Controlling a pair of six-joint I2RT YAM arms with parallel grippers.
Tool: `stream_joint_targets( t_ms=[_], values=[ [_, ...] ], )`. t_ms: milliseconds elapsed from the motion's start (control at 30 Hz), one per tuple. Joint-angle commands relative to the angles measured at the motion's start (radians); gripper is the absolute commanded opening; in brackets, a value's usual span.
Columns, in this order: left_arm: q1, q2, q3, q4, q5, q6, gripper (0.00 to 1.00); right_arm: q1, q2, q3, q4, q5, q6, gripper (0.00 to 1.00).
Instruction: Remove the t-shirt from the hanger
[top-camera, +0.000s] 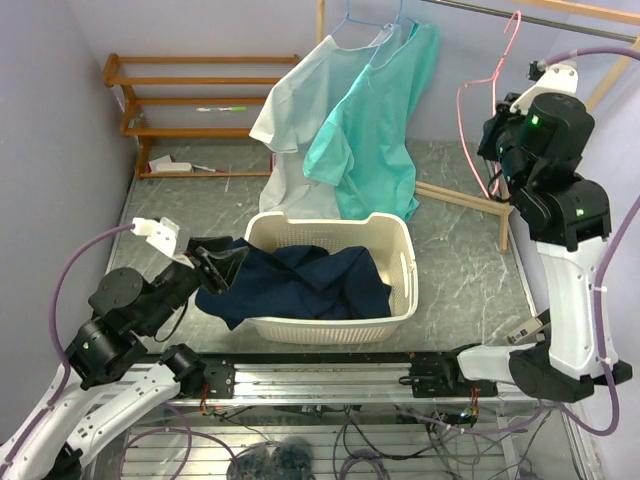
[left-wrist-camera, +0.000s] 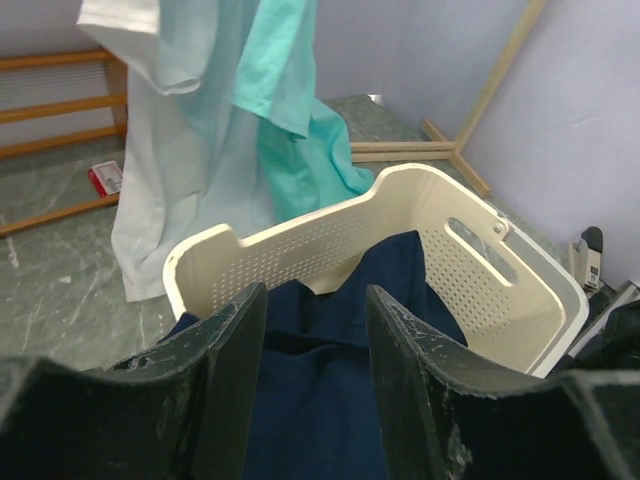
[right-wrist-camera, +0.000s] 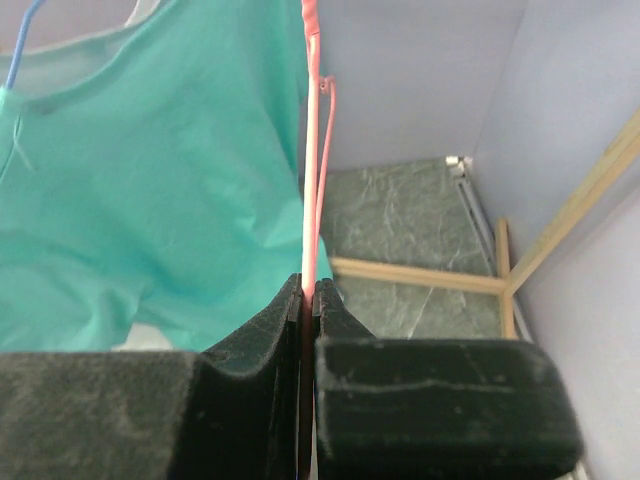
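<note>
Top external view: the navy t-shirt (top-camera: 300, 280) is seen lying in the basket (top-camera: 395, 300) at centre frame, with part of it draped over the left rim. The pink hanger (right-wrist-camera: 311, 150) is held bare at the upper right, well apart from the t-shirt, so the shirt is judged to be off it.

The right gripper (right-wrist-camera: 308, 290) is clamped on the hanger's wire. The left gripper (left-wrist-camera: 316, 300) is held with its jaws apart over the navy cloth at the basket's left side, and nothing is seen pinched between them.

The step in hand is judged to be the release. It would be done well if the left gripper were raised straight up with its jaws kept apart, so that no fold is caught and dragged out of the basket. The hanger should be kept clear of the teal shirt (top-camera: 375, 120) beside it.

Counted:
- Three shirts: one navy, one teal and one white shirt (top-camera: 290, 120).
- Three hangers: one pink and two blue hangers (top-camera: 345, 20).
- One basket.
- Two grippers.
</note>
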Motion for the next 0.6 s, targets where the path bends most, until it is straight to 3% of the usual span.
stream_joint_targets(
  t_ms=[0, 167, 567],
  values=[
    [-0.005, -0.063, -0.047, -0.057, -0.08, -0.03, 0.55, -0.005, 0.032, 0.035, 0.178, 0.092, -0.058, 0.0],
    [-0.005, -0.104, -0.074, -0.137, -0.09, -0.043, 0.54, -0.007, 0.032, -0.04, 0.365, 0.103, -0.124, 0.0],
    [-0.005, -0.129, -0.082, -0.143, -0.052, -0.043, 0.54, -0.127, 0.165, -0.021, 0.49, -0.021, -0.161, 0.0]
  ],
)
